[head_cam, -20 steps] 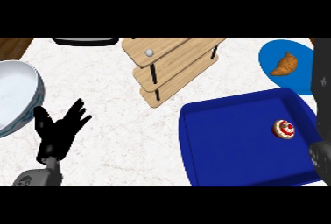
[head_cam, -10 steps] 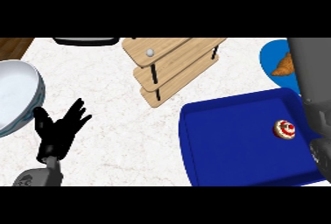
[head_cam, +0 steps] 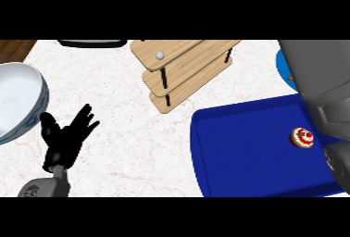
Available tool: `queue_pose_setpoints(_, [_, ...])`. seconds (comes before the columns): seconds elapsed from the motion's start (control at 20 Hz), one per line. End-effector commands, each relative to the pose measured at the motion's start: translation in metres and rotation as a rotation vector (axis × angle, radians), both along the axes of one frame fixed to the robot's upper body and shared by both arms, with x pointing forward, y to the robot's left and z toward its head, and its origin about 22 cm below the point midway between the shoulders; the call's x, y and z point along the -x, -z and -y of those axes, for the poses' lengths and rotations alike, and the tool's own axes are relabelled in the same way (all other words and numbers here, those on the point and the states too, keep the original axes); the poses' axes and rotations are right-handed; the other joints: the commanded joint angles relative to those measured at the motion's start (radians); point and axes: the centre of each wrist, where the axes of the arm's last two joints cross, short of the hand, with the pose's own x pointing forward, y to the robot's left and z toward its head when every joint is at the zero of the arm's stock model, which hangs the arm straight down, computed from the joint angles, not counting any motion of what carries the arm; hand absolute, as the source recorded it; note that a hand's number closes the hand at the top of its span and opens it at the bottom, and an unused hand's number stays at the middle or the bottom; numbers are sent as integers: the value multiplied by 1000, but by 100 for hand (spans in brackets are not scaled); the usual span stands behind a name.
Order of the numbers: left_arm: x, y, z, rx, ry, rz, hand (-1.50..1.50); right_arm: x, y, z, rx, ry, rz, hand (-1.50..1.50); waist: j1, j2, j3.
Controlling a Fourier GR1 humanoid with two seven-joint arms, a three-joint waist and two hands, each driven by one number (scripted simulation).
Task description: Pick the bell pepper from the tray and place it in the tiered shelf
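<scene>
The bell pepper (head_cam: 302,137), a small red and white piece, lies on the right part of the blue tray (head_cam: 239,152). The wooden tiered shelf (head_cam: 181,69) stands at the top centre, with a small white ball (head_cam: 160,55) on its upper board. My right forearm (head_cam: 321,88) fills the right edge, reaching over the tray's right side just beside the pepper; its hand does not show. My left hand (head_cam: 65,136) rests open at the lower left, fingers up, far from the tray.
A large white bowl (head_cam: 17,102) with a bluish outside sits at the left edge. A sliver of a blue plate (head_cam: 282,62) shows behind my right forearm at the top right. A black object (head_cam: 92,43) lies at the top edge.
My right forearm has swung in from the right edge and now covers most of the blue plate and the tray's right side. The left hand and the pepper have not moved.
</scene>
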Motion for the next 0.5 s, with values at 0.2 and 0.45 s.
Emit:
queue_pose_setpoints(0.2, [18,20,-6,5,-5,-48,0,-11,16,-7,-22,-69,8,150,-1,1,-4])
queue_pose_setpoints(0.45, [8,12,-8,-7,23,-65,0,-14,6,1,71,-46,41,150,0,3,-4])
